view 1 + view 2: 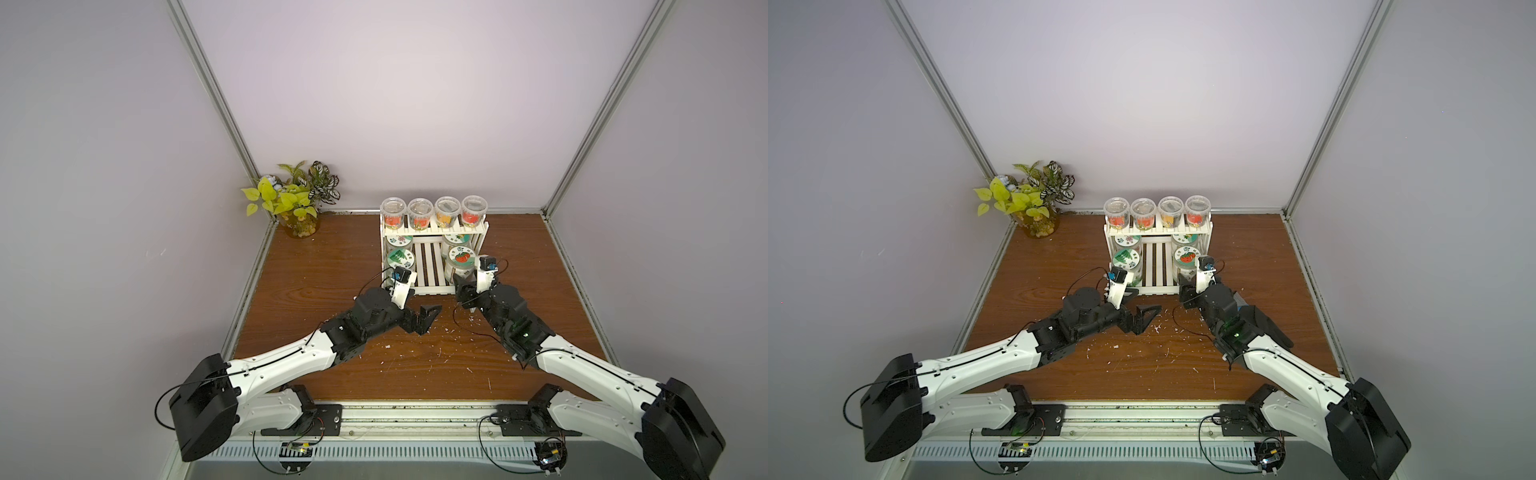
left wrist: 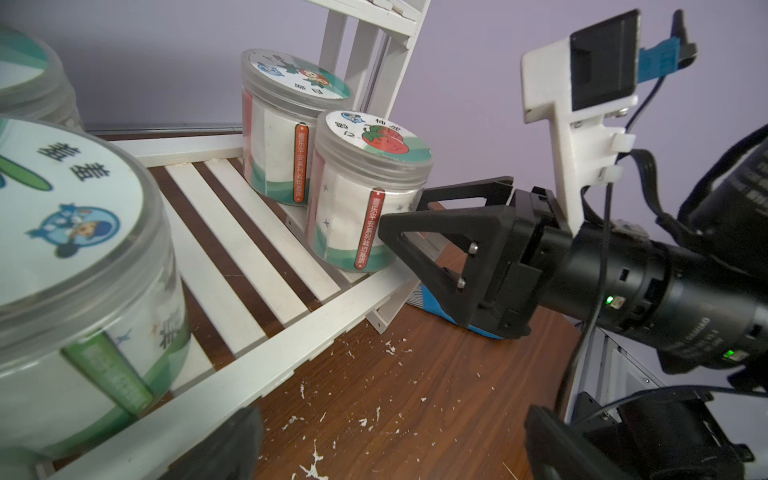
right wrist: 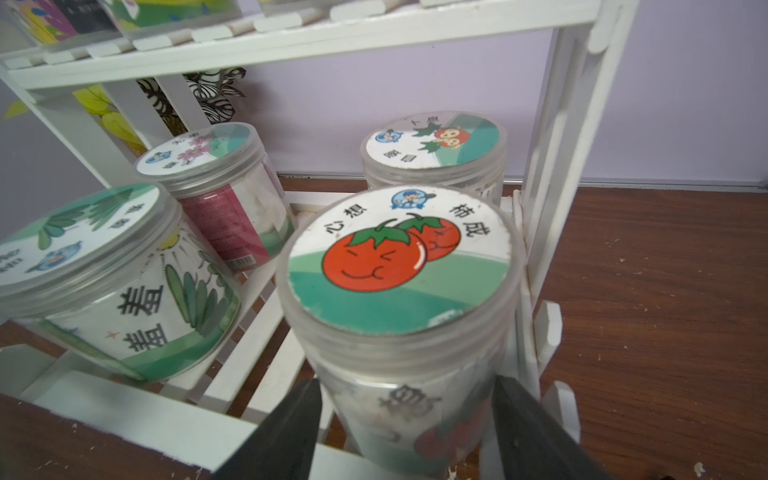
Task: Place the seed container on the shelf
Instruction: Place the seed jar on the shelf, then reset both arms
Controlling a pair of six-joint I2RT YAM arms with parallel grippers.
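The seed container (image 3: 399, 257), a clear jar with a tomato picture on its lid, stands upright on the front right of the shelf's (image 3: 291, 37) lower tier. It shows in both top views (image 1: 461, 259) (image 1: 1187, 257) and in the left wrist view (image 2: 353, 216). My right gripper (image 3: 407, 384) is shut on the jar's lower wall, one black finger on each side. My left gripper (image 1: 419, 303) is open and empty, well above the table in front of the shelf (image 1: 432, 270). In the left wrist view its fingers frame bare wood (image 2: 390, 453).
Three more lidded jars (image 1: 401, 257) stand on the lower tier, with bare slats down the middle. Several small clear cups (image 1: 434, 212) line the upper tier. A potted plant (image 1: 291, 199) sits in the back left corner. White flakes (image 2: 316, 461) litter the table. Walls close three sides.
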